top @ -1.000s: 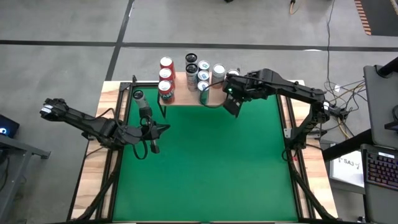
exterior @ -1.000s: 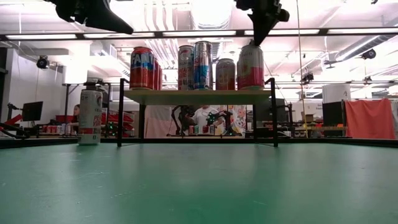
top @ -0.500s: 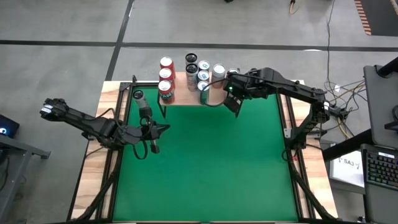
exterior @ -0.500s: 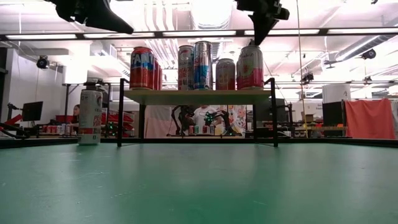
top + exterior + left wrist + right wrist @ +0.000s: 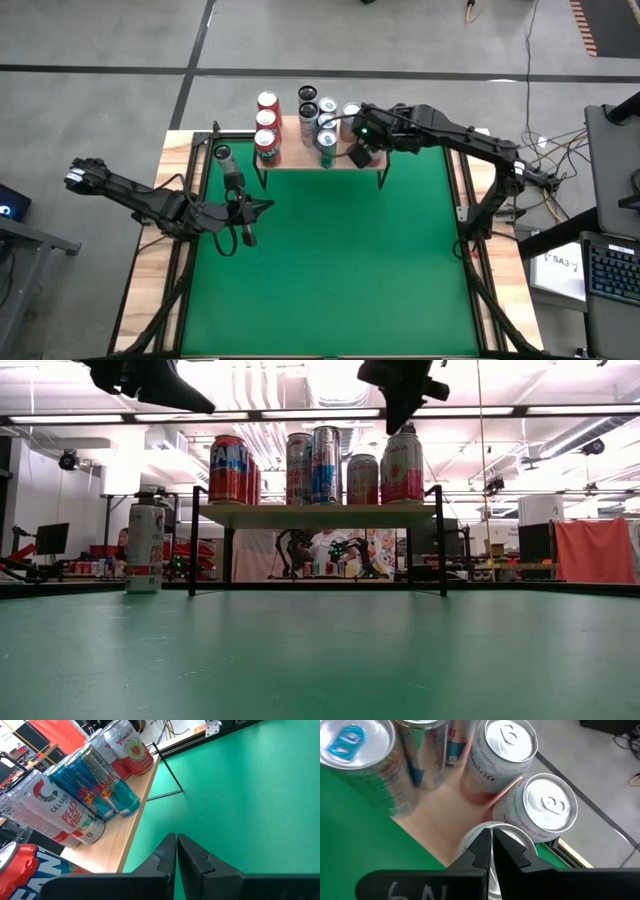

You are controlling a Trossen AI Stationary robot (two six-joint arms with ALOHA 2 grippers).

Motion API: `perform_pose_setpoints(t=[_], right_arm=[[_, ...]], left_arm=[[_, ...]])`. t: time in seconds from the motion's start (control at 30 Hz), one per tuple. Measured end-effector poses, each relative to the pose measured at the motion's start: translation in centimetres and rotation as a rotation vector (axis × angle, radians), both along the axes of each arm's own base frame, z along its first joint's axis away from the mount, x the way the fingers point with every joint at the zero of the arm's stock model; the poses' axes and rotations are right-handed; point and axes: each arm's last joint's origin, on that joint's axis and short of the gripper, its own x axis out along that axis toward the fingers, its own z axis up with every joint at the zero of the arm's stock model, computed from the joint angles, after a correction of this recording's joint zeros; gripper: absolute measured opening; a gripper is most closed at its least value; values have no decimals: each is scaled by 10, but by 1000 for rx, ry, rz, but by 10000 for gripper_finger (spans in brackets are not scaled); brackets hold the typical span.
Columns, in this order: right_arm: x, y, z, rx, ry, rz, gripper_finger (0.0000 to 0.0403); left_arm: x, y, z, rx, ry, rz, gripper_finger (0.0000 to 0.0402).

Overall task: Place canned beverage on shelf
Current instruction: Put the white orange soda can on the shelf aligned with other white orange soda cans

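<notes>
The shelf (image 5: 296, 150) stands at the table's far edge with several cans on its wood top (image 5: 310, 515). One more can (image 5: 222, 153) stands on the green table to the left of the shelf (image 5: 146, 547). My right gripper (image 5: 357, 154) is shut and points down over the shelf's right end. Its tips are right above the top of a pink can (image 5: 401, 465), which the fingers partly hide in the right wrist view (image 5: 490, 840). My left gripper (image 5: 262, 206) is shut and hangs above the table, near the shelf's left end (image 5: 176, 842). My right gripper has its shut fingertips at the top rim (image 5: 480, 829) of the pink can at the shelf's near right corner, coming down from above at a slant. I cannot tell whether they touch it. The can stands upright on the shelf.
The cans stand in tight rows: red ones (image 5: 266, 120) at the left, tall ones (image 5: 95, 785) in the middle, silver-topped ones (image 5: 550, 802) at the right. The green table near of the shelf (image 5: 340, 270) is bare. Black frame bars run along both sides.
My right gripper has moved toward the table's left and far edge, from just off the shelf's right near corner to over the cans there. It has also tipped further downward and stayed shut. The cans stand where they were.
</notes>
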Motion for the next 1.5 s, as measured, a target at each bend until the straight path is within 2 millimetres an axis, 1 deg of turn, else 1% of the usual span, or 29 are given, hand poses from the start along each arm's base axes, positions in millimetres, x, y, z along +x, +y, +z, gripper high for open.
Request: perform_pose_setpoints(t=[0.17,0.33,0.53,0.7,0.87,1.13,1.33,1.5], right_arm=[[7,-3,-8,0,26,5,9],[8,-1,-9,8,40,19,9],[4,2,-8,45,55,59,9],[2,4,-8,58,65,47,9],[1,8,-9,47,111,101,9],[0,12,-9,42,146,136,9],[-2,17,-4,16,152,139,9],[-4,24,10,23,100,156,9]], left_arm=[[0,0,0,1,2,0,0],[0,0,0,1,2,0,0],[0,0,0,1,2,0,0],[0,0,0,1,2,0,0],[0,0,0,1,2,0,0],[0,0,0,1,2,0,0],[0,0,0,1,2,0,0],[0,0,0,1,1,0,0]])
